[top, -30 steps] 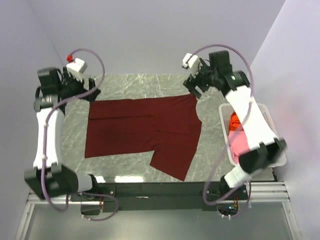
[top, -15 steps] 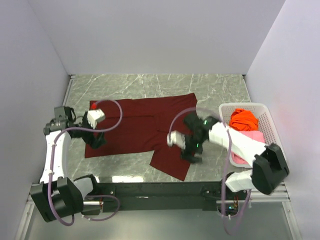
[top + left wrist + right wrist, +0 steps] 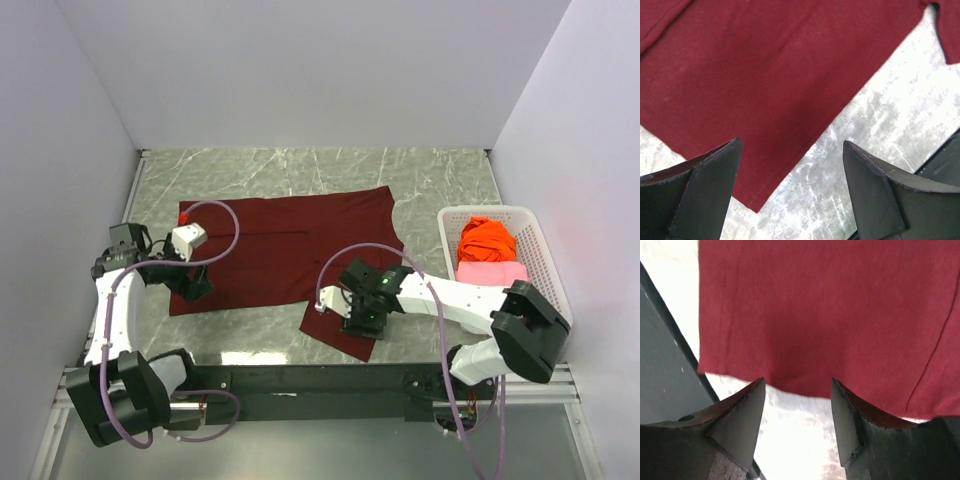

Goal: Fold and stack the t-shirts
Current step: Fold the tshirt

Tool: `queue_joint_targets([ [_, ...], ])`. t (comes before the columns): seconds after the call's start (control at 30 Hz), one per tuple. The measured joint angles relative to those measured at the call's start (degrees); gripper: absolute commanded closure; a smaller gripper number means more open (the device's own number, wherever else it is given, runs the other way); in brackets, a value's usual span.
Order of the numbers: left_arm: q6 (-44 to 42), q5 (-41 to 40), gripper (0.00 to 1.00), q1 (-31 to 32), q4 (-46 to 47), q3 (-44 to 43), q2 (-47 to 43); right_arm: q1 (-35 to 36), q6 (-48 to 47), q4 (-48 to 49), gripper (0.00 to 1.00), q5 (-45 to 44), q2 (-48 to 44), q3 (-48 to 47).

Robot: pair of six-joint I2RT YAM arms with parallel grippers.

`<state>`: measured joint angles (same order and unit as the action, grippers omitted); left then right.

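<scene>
The maroon t-shirt (image 3: 285, 250) is spread flat at the middle of the table (image 3: 440, 180), long axis left to right (the orange shirt (image 3: 487, 238) and pink shirt (image 3: 490, 272) are left in the basket (image 3: 545, 250) at the right edge). Its near-left hem corner is framed by the left gripper (image 3: 790, 142), jaws wide and empty. Its near-right flap is faced by the right gripper (image 3: 797, 382), jaws parted less, nothing held.

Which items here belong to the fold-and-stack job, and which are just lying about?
Part of the job:
- maroon t-shirt, spread on the table
- orange t-shirt, in the basket
- pink t-shirt, in the basket

Lying about:
- white basket
- marble table
</scene>
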<state>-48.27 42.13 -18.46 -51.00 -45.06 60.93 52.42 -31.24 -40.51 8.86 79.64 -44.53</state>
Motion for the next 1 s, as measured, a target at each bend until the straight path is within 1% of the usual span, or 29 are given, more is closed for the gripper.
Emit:
queue_joint_targets([
  [0.1,0.1,0.0,0.16,-1.5,0.7,0.0,0.7,1.1,1.7,1.8,0.41,-0.3,0.6,0.0],
  [0.2,-0.6,0.8,0.18,-5.7,0.6,-0.1,2.8,1.6,3.0,2.5,0.41,-0.2,2.0,0.0],
  [0.27,-3.0,1.9,0.18,-9.1,-1.5,-1.7,6.3,1.7,3.4,2.6,0.40,-0.2,3.0,0.1],
  [0.33,-5.4,2.5,0.20,-10.7,-3.0,-3.8,9.9,1.7,3.5,2.8,0.40,0.1,3.7,0.3],
  [0.4,-7.3,2.9,0.23,-11.3,-4.0,-5.1,12.4,1.7,3.5,3.1,0.46,0.2,4.3,0.6],
  [0.43,-8.6,3.0,0.24,-11.5,-4.4,-5.4,13.0,1.7,3.5,3.4,0.50,0.1,4.4,0.7],
  [0.47,-10.1,2.9,0.24,-11.6,-4.8,-5.4,13.2,1.7,3.5,3.7,0.63,-0.3,4.6,0.7],
  [0.53,-12.9,2.6,0.26,-11.8,-5.7,-5.4,13.0,1.7,3.7,4.5,0.83,-1.3,5.0,0.6],
  [0.57,-15.8,2.3,0.30,-11.9,-6.0,-5.1,12.5,1.7,3.8,4.7,1.00,-1.6,5.3,0.4],
  [0.63,-19.9,1.5,0.34,-12.0,-6.5,-4.4,11.8,1.7,4.5,4.9,1.00,-1.9,5.8,-0.2],
  [0.67,-22.3,1.2,0.38,-12.0,-7.1,-3.9,11.5,1.7,4.6,4.7,1.00,-1.9,5.9,-0.3],
  [0.7,-24.9,0.6,0.44,-12.1,-8.0,-3.5,11.3,1.5,4.7,4.6,1.00,-1.8,6.0,-0.5],
  [0.8,-34.6,-1.5,0.53,-12.1,-10.9,-3.1,12.3,0.4,4.8,3.8,1.00,-1.1,6.0,-1.0],
  [0.9,-42.2,-3.7,0.59,-12.1,-12.9,-3.2,15.6,-1.3,4.5,2.2,1.00,-0.1,6.1,-2.8],
  [0.97,-46.0,-5.5,0.59,-12.1,-13.3,-3.2,18.6,-2.5,4.2,1.5,1.00,0.3,6.1,-4.3],
  [1.0,-47.5,-6.4,0.57,-12.1,-13.5,-3.5,20.2,-3.1,4.1,1.3,1.00,0.6,6.2,-4.9],
])
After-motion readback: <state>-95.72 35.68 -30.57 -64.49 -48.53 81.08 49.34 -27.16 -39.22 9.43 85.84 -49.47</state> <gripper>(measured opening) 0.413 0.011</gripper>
